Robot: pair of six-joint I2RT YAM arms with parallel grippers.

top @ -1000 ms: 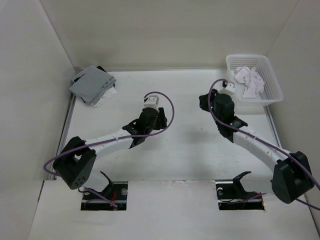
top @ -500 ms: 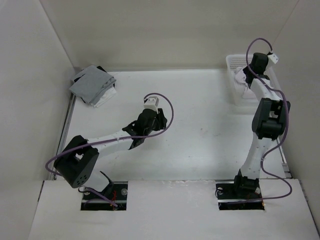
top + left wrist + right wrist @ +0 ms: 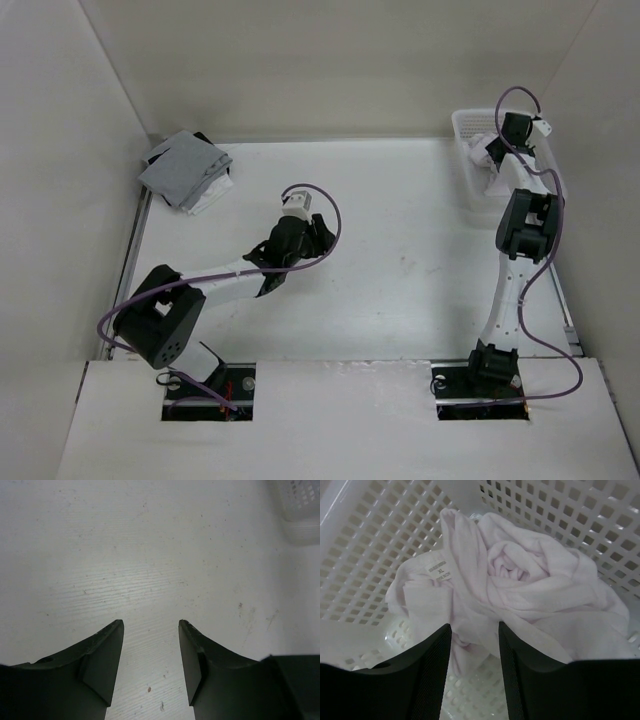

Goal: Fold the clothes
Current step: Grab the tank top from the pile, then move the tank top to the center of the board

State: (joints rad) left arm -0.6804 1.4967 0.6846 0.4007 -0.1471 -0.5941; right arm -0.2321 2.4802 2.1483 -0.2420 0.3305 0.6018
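White table [image 3: 150,555] shows between the parted, empty jaws of the left gripper [image 3: 150,622], while the right gripper [image 3: 474,626], jaws also apart and holding nothing, hangs over the mesh basket [image 3: 365,540] in the far right corner. Inside it the clothes [image 3: 520,580] lie crumpled, one pale pink garment, label up. I judge the step is a later pick: the right gripper should descend, close on a fold and lift it out to the table.

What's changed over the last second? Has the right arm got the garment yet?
The right arm swung over the basket and came lower; the right gripper now hangs open above the garment, holding nothing. The left gripper, open over the table, barely shifted. The garment and the stack stayed put.
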